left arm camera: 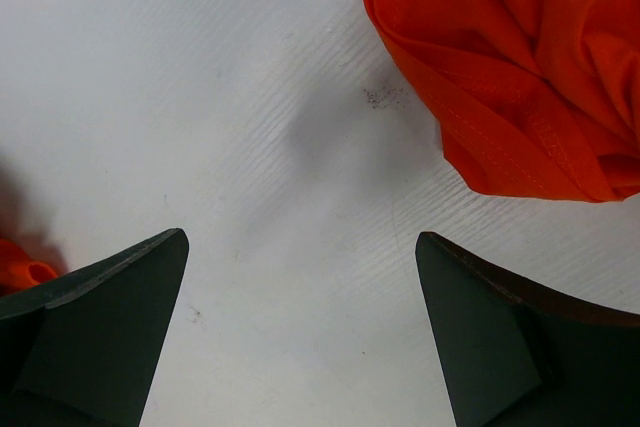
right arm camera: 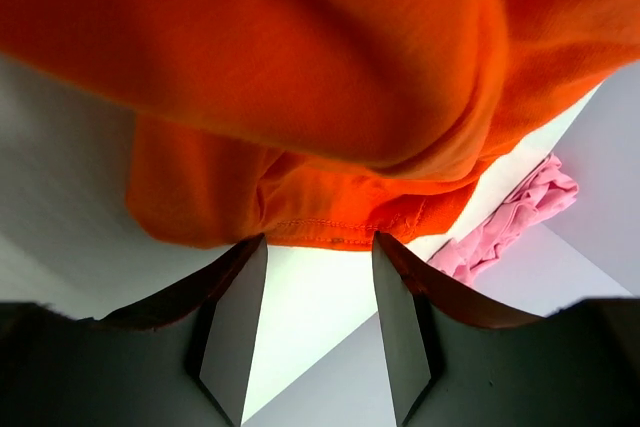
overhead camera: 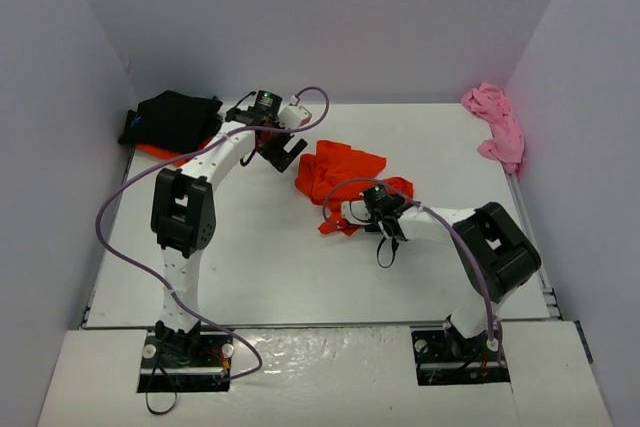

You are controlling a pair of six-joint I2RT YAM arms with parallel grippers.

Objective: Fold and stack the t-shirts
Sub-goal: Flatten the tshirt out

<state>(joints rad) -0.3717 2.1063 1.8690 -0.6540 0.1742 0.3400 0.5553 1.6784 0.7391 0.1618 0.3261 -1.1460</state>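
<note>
Orange t-shirt (overhead camera: 342, 175) lies crumpled mid-table. Your left gripper (left arm camera: 300, 242) hovers just beside it, jaws spread wide and empty over the bare table (left arm camera: 200, 97). Your right gripper (right arm camera: 318, 242) is partly open at the shirt's hem, with cloth draped past the fingertips and none between them. Black t-shirt (overhead camera: 175, 117) rests on a second orange one (overhead camera: 158, 152) in the back-left corner; pink t-shirt (overhead camera: 497, 125) lies back right.

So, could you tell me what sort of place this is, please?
Probably a robotics lab test cell, not a home: two robot arms bolted at the edge of a white table, plain walls boxing it in, and a crumpled orange t-shirt as practice material.
</note>
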